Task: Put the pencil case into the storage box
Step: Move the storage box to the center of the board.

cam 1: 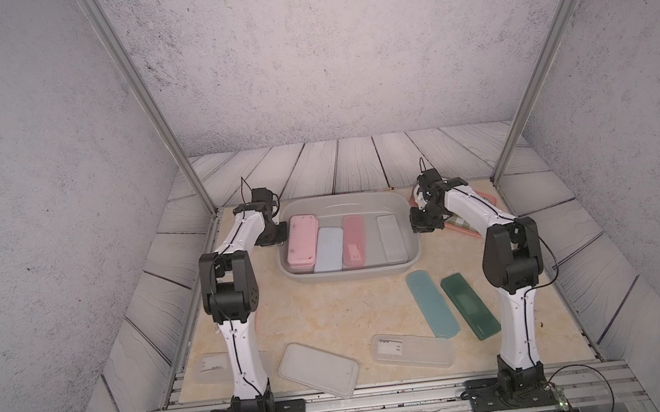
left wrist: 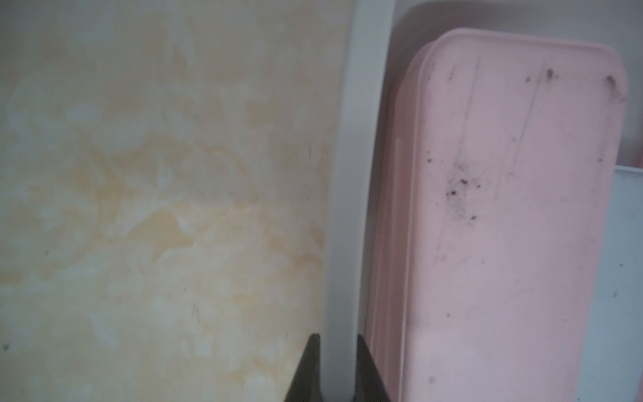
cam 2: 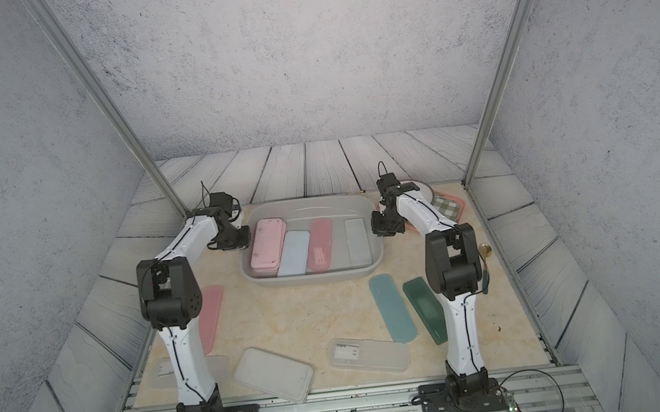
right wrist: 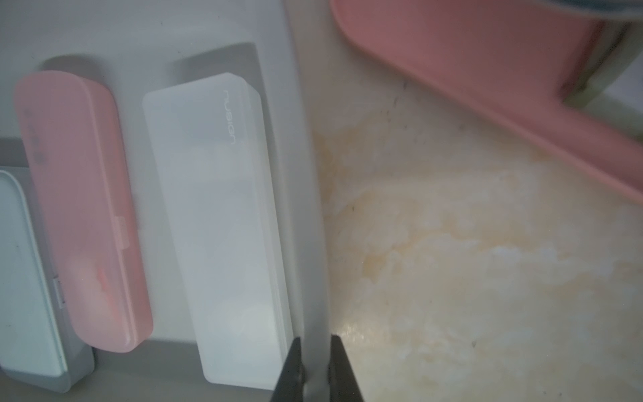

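Rim of the storage box [cam 1: 348,274] being squeezed tight at both ends by left gripper [left wrist: 337,337] and right gripper [right wrist: 316,338], likely feeling stiff, smooth and slippery.

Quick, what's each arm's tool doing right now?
Left tool: closed on the rim of the large shallow grey plastic storage box.
Right tool: closed on the same box's opposite rim.

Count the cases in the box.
4 in the box, in a row from the left arm: wide pink case, pale blue case, narrow pink case, clear case. Others may hide beneath.
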Motion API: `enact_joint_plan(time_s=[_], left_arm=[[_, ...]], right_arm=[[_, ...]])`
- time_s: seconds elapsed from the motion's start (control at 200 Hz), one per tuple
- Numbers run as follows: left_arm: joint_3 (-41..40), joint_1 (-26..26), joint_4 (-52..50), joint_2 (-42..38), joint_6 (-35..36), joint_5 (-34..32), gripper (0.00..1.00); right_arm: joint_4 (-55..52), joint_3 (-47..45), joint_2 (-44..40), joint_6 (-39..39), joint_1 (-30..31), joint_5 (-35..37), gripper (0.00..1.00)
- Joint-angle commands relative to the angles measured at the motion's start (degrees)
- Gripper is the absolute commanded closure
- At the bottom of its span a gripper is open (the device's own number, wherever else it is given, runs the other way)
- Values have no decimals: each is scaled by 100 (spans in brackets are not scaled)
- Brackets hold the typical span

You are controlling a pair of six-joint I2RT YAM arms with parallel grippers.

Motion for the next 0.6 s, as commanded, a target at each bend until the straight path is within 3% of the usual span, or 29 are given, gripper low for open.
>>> enact_joint_plan(time_s=[0.0,0.165,0.32,0.455,0.595], left_arm=[[-1153,10,-307,-1123,700,-54,100],[-2496,82,-10,-1980,1101,-573,100],[-3014,231,74,-2273,1187,-648,100],[-3400,237,184,-2385,1272,-673,100],[-3481,237,225,-2370,1229,-574,86]], right_arm=[[10,-619,-772,134,217,-410,97],[222,-1496,-1397,237,392,-704,97],[323,-2032,-1729,312,629,-763,96],[254,-2468,-2085,342,807,-397,91],[469,-2670,-2227,428,804,-520,78]])
